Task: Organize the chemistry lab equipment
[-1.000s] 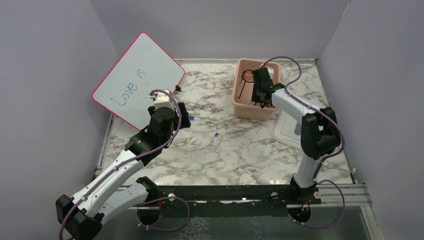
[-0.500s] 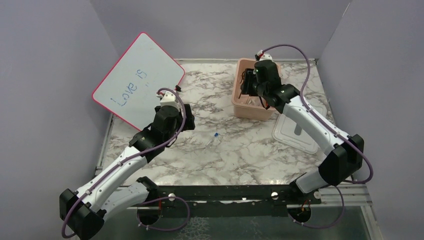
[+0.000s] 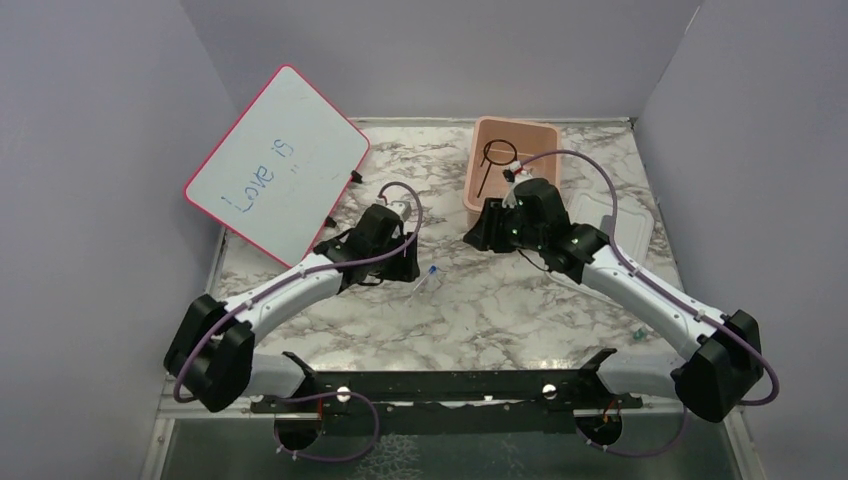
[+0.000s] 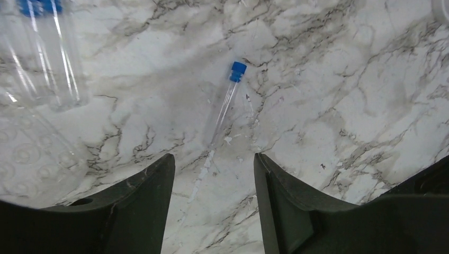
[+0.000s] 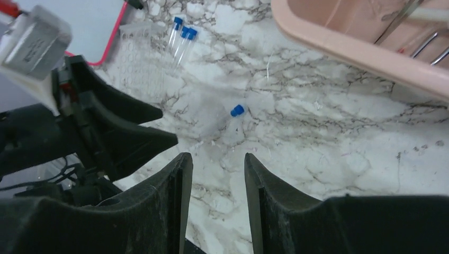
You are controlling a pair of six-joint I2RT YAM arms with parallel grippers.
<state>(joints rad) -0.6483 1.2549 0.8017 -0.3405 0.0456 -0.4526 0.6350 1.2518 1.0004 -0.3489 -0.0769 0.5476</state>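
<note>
1. Locate the blue-capped test tube (image 4: 225, 106). It lies flat on the marble tabletop (image 4: 344, 79) between the two arms, with its cap pointing away from the left gripper (image 4: 213, 159).
2. Check the left gripper: its fingers are spread and empty, and the tube's uncapped end sits just below the gap.
3. Check the right gripper (image 5: 214, 159): it is also spread and empty, and it hovers near the same tube.
4. The step in hand is probably a pick-up by the left gripper. The tube runs roughly along the gap, so the fingers close across it. Use this wrist angle and lower until the pads almost meet the tabletop.
5. Close slowly. The tube is thin, clear, smooth and round, so it is likely to roll or slip, and the polished marble gives little friction.
6. Hold the right gripper clear to avoid a collision.
7. Treat the clear rack (image 5: 137, 58), made of dimpled transparent plastic, as the likely destination. Three capped tubes (image 5: 180, 37) sit at it.
8. The pink tub (image 5: 349, 50) is matte plastic. It contains the black wire ring stand (image 3: 497, 155) and the metal tongs (image 5: 429, 45).
</note>
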